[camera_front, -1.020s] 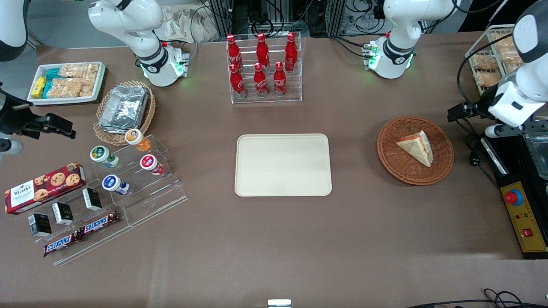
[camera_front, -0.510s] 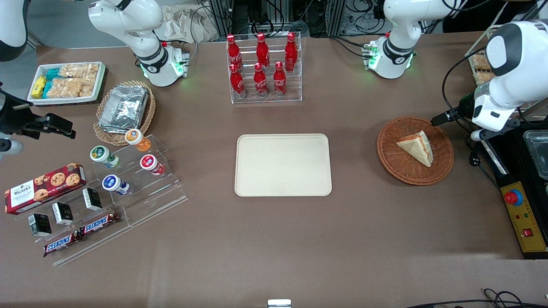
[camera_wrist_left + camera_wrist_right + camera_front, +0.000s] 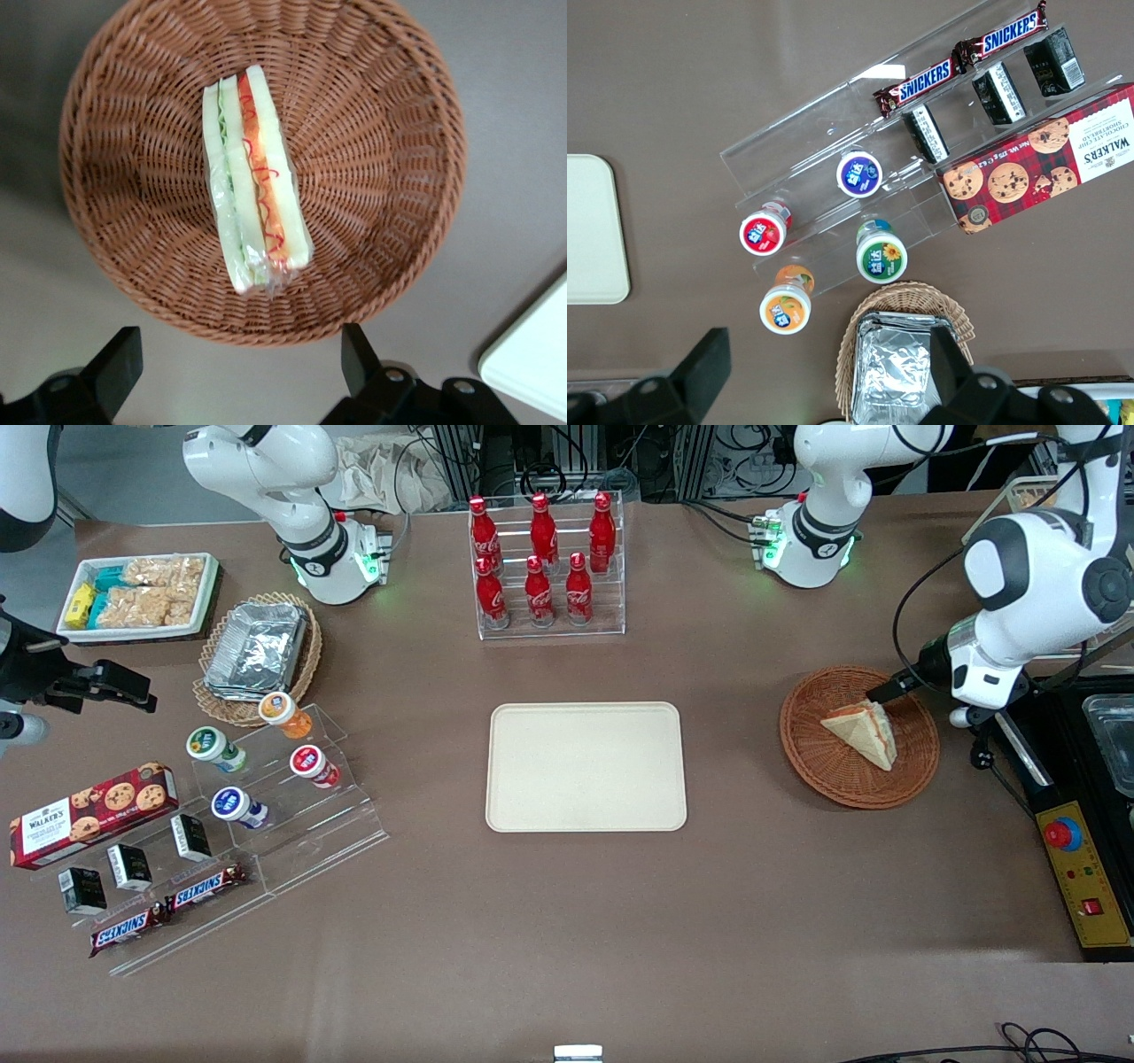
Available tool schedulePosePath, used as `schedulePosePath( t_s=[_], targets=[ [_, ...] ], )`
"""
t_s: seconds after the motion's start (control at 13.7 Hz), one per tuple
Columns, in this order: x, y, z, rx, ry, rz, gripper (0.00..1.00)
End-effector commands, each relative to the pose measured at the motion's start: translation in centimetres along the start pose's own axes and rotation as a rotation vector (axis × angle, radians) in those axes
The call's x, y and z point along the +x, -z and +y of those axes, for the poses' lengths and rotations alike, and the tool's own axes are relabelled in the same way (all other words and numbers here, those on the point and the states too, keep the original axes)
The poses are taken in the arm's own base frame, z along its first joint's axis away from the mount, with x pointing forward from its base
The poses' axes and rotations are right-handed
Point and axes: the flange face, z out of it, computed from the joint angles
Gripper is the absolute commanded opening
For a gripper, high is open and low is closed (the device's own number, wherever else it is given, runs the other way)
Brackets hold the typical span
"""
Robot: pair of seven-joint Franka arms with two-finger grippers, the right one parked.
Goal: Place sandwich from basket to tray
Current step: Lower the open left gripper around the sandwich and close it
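My gripper (image 3: 239,376) hangs above the basket (image 3: 912,766), fingers spread, nothing held.

The sandwich (image 3: 863,731) lies in the basket, a triangular wedge wrapped in clear film, its pale bread facing up in the front view. From my wrist view the sandwich (image 3: 255,180) shows its cut edge: white bread layers with green and an orange-red filling streaked with red. The two dark fingertips (image 3: 113,365) stand well apart, above the basket (image 3: 390,106), touching neither basket nor sandwich. In the front view one dark fingertip (image 3: 888,688) shows over the basket rim, at the sandwich's corner farthest from the camera. The tray (image 3: 586,767), cream-beige and bare, sits on the brown surface (image 3: 567,921) beside the basket, toward the parked arm's end.
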Motion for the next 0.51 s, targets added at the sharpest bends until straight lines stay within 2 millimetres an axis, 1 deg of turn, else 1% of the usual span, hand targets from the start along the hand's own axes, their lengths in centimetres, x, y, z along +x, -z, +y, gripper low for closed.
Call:
schedulePosePath(
  t_s=[0.0, 0.15, 0.44],
  targets=[
    [0.3, -2.7, -0.6, -0.043, 0.083, -0.022, 1.00],
    [1.1, -3.6, -2.0, -0.054, 0.133, -0.035, 1.00],
    [2.2, -5.6, -2.8, -0.129, 0.261, -0.076, 1.00]
  ],
)
